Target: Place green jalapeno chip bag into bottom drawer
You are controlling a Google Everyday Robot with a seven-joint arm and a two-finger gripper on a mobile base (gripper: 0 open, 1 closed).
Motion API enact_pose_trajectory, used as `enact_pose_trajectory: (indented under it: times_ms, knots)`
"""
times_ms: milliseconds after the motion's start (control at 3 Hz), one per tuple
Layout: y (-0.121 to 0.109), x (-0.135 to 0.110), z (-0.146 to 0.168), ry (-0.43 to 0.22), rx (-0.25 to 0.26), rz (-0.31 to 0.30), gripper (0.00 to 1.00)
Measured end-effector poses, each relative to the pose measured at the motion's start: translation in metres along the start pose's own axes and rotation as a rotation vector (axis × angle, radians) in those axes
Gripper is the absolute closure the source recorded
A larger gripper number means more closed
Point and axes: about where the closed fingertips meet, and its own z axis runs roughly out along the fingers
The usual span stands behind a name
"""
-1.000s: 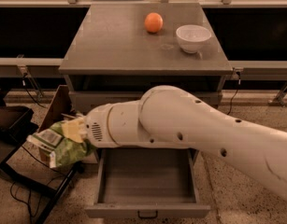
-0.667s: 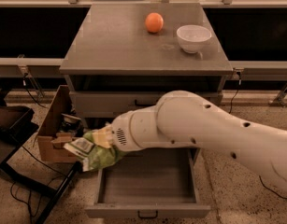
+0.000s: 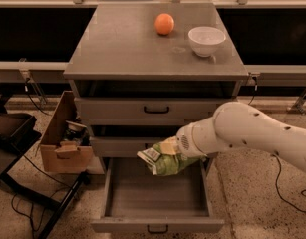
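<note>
The green jalapeno chip bag [image 3: 166, 161] is held in the air above the back of the open bottom drawer [image 3: 157, 200], just in front of the middle drawer's face. My gripper [image 3: 170, 149] is at the end of the white arm reaching in from the right, shut on the bag's top. The drawer is pulled fully out, its grey interior bare, its small black handle at the front edge.
On the cabinet top sit an orange [image 3: 164, 24] and a white bowl [image 3: 206, 40]. The upper drawer [image 3: 156, 110] is closed. A cardboard box [image 3: 67, 142] with clutter stands on the floor at the left, beside a black stand and cables.
My arm has swung right, carrying the bag from beside the cardboard box to above the open bottom drawer.
</note>
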Motion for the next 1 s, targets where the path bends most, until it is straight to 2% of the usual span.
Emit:
enact_pose_trajectory:
  times_ms: [333,667,1000]
  knots:
    - [-0.068,0.031,0.015,0.069,0.069,0.082,1.0]
    - [-0.101,0.054,0.026,0.09,0.101,0.173,1.0]
    - [-0.105,0.057,0.027,0.093,0.104,0.185,1.0]
